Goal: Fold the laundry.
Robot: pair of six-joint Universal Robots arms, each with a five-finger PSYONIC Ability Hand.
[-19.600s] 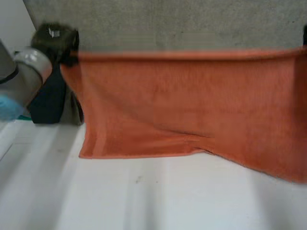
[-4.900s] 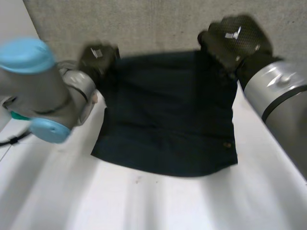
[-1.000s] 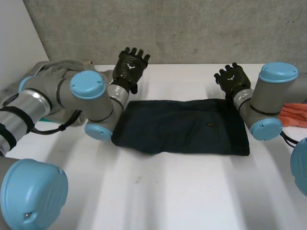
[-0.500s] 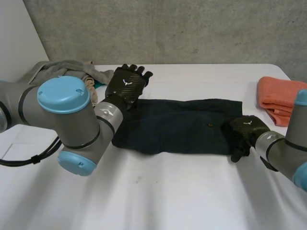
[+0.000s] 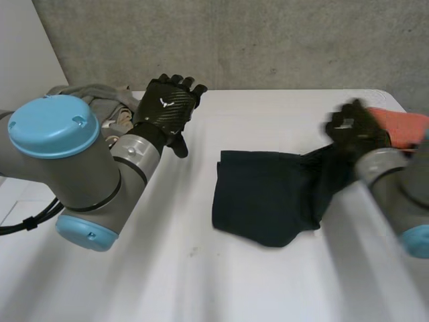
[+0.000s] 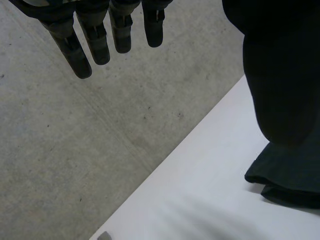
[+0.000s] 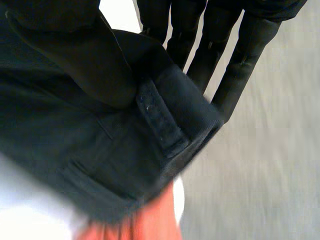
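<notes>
R hand (image 5: 355, 131) pinches the right end of the dark garment (image 5: 265, 194) betw thumb & fingers, lifted; the rest lies on the surface (image 5: 201, 282), centre. L hand (image 5: 166, 107) hovers far left, fingers straight, holding nothing, near a grey clothes pile (image 5: 94, 94)

**Right hand (image 5: 355, 131) lifts the dark garment (image 5: 265, 198) by one end**

The garment's right end rises to the hand; the rest lies heaped mid-desk (image 5: 201, 282). The left hand (image 5: 166, 107) hovers far left, fingers (image 5: 190, 84) straight, beside grey clothes (image 5: 94, 94). An orange towel (image 5: 402, 127) lies far right.
</notes>
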